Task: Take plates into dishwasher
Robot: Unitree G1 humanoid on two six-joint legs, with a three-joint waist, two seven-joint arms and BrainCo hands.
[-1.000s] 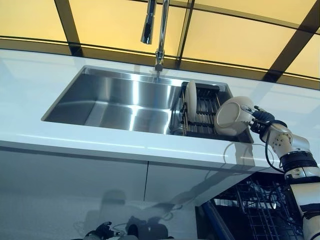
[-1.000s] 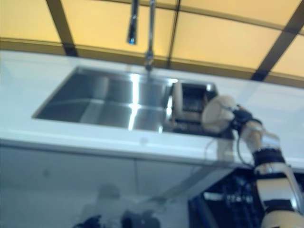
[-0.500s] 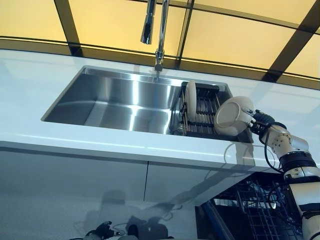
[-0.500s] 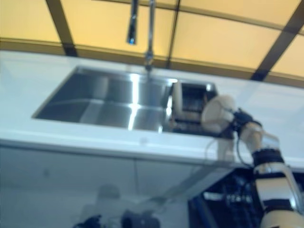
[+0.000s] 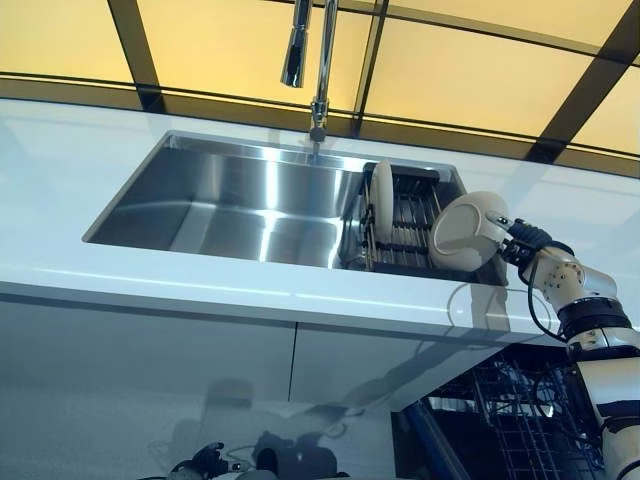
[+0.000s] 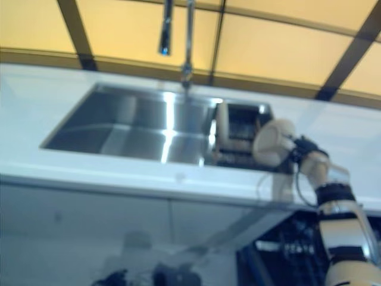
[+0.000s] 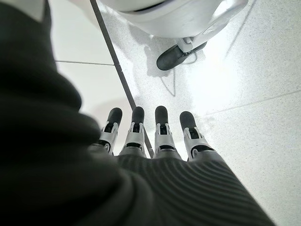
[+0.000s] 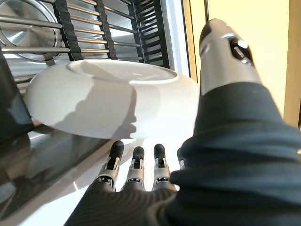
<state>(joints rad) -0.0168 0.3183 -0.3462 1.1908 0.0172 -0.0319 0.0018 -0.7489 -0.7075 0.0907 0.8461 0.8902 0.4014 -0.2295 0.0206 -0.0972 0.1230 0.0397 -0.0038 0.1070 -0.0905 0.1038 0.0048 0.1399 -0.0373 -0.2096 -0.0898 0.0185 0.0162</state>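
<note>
Up at the right end of the sink (image 5: pixel 230 200), the right hand (image 5: pixel 524 243) is open at a white plate (image 5: pixel 468 232), fingers (image 8: pixel 136 162) straight just below the plate and the thumb (image 8: pixel 225 52) reaching past its edge, so the hand is not gripping the plate. The plate is tilted, its underside turned toward the camera in the head views, and it sits just above the front right corner of the sink, over the dark wire rack (image 5: pixel 405 225) that fills the sink's right end. A second white plate (image 5: pixel 381 202) stands upright on edge in that rack, at the rack's left side, apart from the tilted plate. The rest of the steel basin, to the left of the rack, shines with reflected light, and the tap (image 5: pixel 311 55) rises from the back edge of the sink near its middle. The white counter (image 5: pixel 120 280) runs along the front of the sink and around both ends. Below the counter's front edge, at the right, the dishwasher (image 5: pixel 510 420) shows its dark wire basket, beneath the right arm. The left hand (image 7: pixel 150 136) hangs low, away from the counter, its fingers straight and relaxed with nothing in them, pointing down at a pale speckled floor (image 7: pixel 244 94).
</note>
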